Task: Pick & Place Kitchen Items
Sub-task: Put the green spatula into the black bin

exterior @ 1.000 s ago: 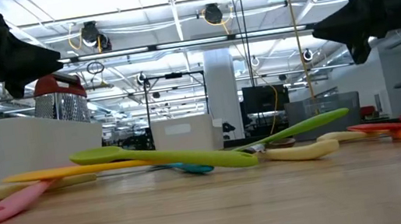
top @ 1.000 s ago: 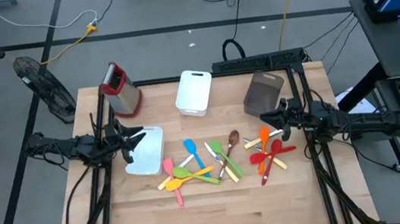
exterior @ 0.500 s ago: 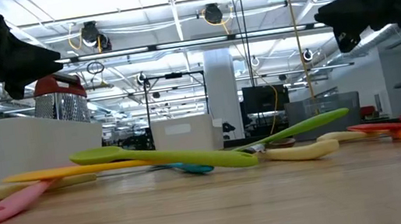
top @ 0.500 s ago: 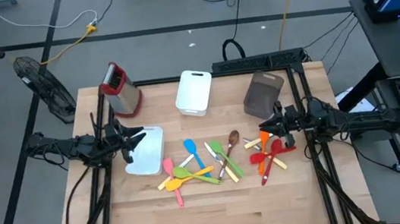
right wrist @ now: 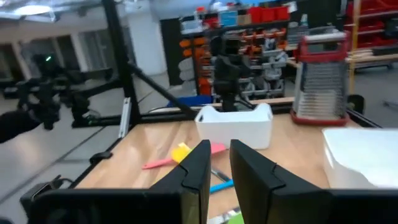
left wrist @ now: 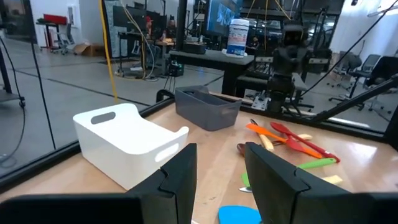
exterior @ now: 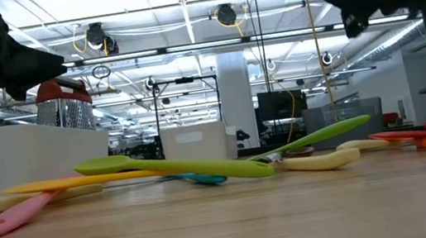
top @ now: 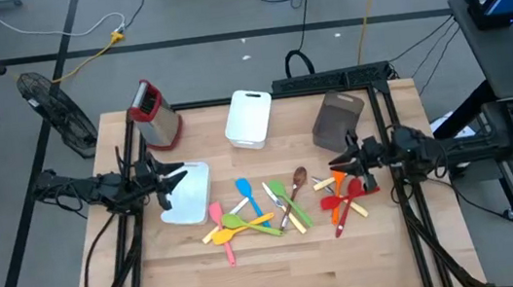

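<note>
Hovering at the frame's right, the right gripper [top: 349,164] hangs above the red and orange utensils [top: 349,194], fingers slightly parted, grasping nothing. Left gripper [top: 175,180], likewise empty, waits over a white bin [top: 196,208] on the worktop [top: 280,258].

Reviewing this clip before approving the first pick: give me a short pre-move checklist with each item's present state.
1. Right gripper above the red and orange utensils, empty: ok.
2. Right gripper's fingers parted wide enough for a handle: not ok, only a narrow gap.
3. Left gripper over the deep white bin, empty, fingers apart: ok.
4. Grey bin unobstructed: ok.
5. Target handle free of neighbours: not ok, utensils overlap.
</note>
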Controlling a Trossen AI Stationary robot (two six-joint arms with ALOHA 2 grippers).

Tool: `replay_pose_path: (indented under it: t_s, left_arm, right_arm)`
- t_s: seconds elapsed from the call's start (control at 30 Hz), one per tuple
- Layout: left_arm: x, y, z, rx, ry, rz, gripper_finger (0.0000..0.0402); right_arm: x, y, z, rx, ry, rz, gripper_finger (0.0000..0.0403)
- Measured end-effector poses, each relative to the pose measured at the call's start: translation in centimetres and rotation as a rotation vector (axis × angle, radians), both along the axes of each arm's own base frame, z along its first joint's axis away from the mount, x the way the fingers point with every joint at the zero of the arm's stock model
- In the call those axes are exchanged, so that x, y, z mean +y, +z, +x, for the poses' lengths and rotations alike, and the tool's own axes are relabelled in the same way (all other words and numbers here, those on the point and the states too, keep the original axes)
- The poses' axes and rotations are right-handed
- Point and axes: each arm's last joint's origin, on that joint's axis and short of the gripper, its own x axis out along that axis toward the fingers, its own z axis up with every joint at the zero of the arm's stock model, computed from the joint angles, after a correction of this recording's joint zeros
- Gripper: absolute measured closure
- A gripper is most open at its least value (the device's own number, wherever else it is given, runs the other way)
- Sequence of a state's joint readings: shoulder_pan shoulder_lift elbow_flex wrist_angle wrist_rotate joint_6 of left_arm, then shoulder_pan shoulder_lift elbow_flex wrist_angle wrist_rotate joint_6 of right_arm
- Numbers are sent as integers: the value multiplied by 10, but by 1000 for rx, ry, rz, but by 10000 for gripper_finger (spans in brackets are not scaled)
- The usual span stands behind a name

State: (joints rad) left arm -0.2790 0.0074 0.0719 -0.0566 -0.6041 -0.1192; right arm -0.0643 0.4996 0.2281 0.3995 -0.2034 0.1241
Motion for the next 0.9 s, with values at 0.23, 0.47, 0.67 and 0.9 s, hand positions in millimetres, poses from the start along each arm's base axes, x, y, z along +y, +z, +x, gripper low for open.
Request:
replay_pose_path:
  t_s: [0.23,0.47,0.67,0.9]
  left_arm:
    - [0,0,0,6,0,13,261]
    - [0,-5,0,52,0,26,261]
    - [0,-7,0,76,0,32,261]
    - [0,-7,0,76,0,32,261]
  right_arm:
    - [21,27,37,315,-35,-144,348]
    - [53,22,85,714,-37,-250,320]
    - [73,14,117,889,-18,-250,267]
    - [82,9,141,1009,-47,-244,202]
